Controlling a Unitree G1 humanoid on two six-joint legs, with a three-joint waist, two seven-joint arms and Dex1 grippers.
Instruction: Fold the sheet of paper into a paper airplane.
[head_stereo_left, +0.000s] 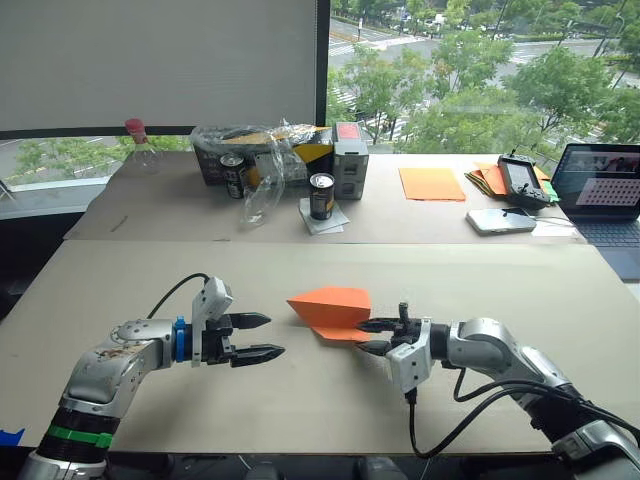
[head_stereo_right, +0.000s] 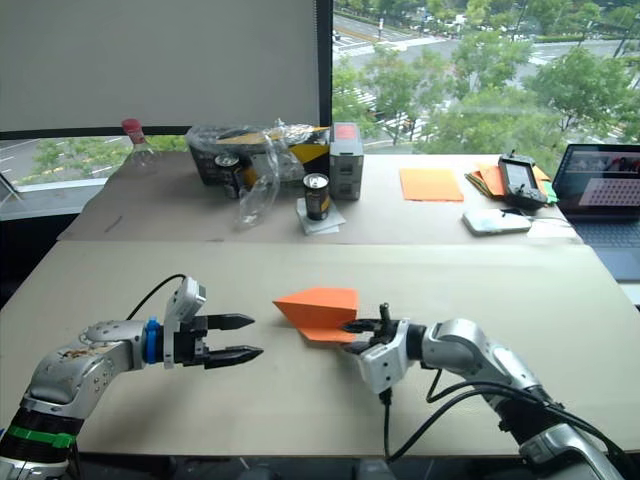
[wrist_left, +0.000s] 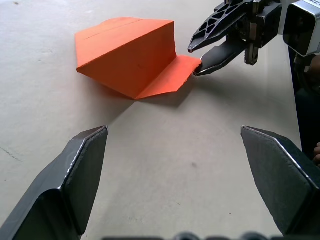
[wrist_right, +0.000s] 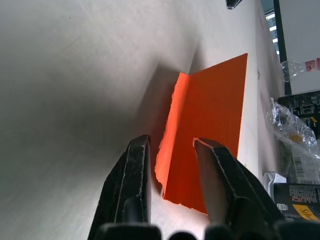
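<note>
Folded sheet of paper (head_stereo_left: 330, 311) on tabletop (head_stereo_left: 300, 400), low flap between right gripper (head_stereo_left: 372, 336) fingers, slightly parted, opening after pinching crease. Left gripper (head_stereo_left: 258, 337) fingers spread, apart from paper, waiting.

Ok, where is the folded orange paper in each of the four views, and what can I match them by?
Left eye: the sheet of paper lies mid-table.
Right eye: centre.
Left wrist: beyond the open left fingers.
Right wrist: its edge flap sits between the right fingers.
Shared landmark: the right gripper at that flap.
</note>
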